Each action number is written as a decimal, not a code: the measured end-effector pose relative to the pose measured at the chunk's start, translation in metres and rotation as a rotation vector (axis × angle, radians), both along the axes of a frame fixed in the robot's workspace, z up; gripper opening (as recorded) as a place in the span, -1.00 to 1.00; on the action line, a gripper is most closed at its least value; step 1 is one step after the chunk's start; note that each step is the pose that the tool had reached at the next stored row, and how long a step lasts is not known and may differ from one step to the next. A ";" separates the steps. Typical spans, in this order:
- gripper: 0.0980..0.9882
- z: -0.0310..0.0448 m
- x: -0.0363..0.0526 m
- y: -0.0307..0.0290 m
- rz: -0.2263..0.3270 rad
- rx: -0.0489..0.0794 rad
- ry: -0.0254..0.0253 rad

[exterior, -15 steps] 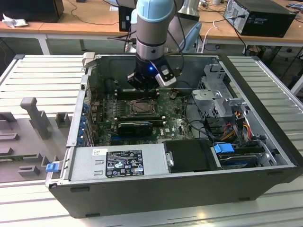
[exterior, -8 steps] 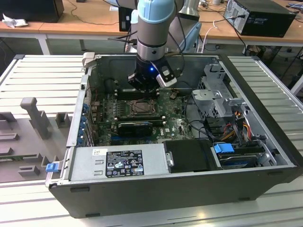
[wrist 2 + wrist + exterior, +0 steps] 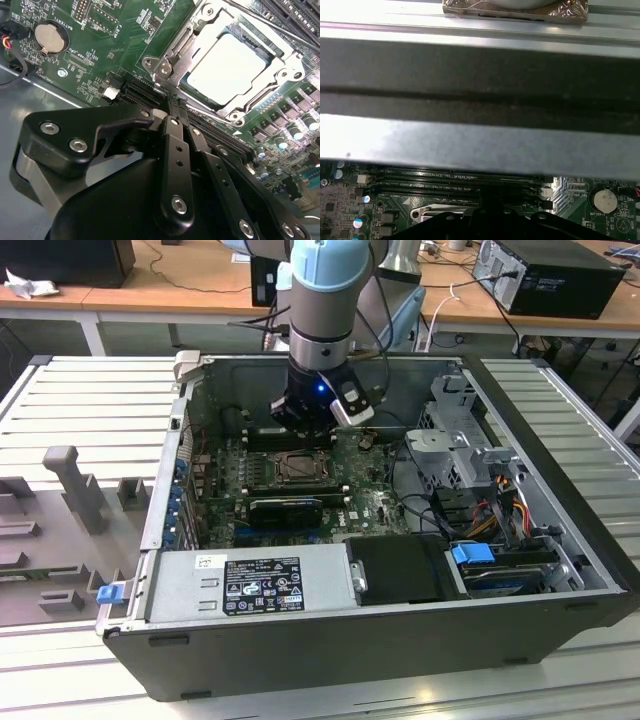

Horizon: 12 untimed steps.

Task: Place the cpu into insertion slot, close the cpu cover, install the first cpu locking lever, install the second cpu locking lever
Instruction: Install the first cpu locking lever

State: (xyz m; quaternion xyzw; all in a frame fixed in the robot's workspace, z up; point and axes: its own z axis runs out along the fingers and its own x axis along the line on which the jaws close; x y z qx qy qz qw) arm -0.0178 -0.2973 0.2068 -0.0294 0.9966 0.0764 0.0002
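the cpu (image 3: 227,67) is seen in the upper right of the second wrist view, already seated flat in the insertion slot (image 3: 176,60), its pale metal face showing through the square window of the cpu cover (image 3: 282,62), which appears to be lowered over it. in the exterior view the socket lies at the frame's centre, on the green motherboard (image 3: 375,505) inside the open computer case (image 3: 560,440). the pincer (image 3: 172,102) is held just beside the socket's far edge with its fingers drawn together and nothing gripped between them. the chip is judged light, stiff and fragile, with a slick face; it would best be taken by its edges, never pressed from above. the cover is judged thin springy sheet metal, best pushed on its frame. the locking levers are judged to be stiff wire, though their positions cannot be made out surely.
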 end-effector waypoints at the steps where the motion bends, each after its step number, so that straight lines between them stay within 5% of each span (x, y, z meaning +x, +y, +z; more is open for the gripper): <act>1: -0.98 -0.0006 0.0000 0.0000 0.000 0.000 0.0000; 12: -0.98 -0.0039 0.0000 0.0000 0.000 -0.004 0.0000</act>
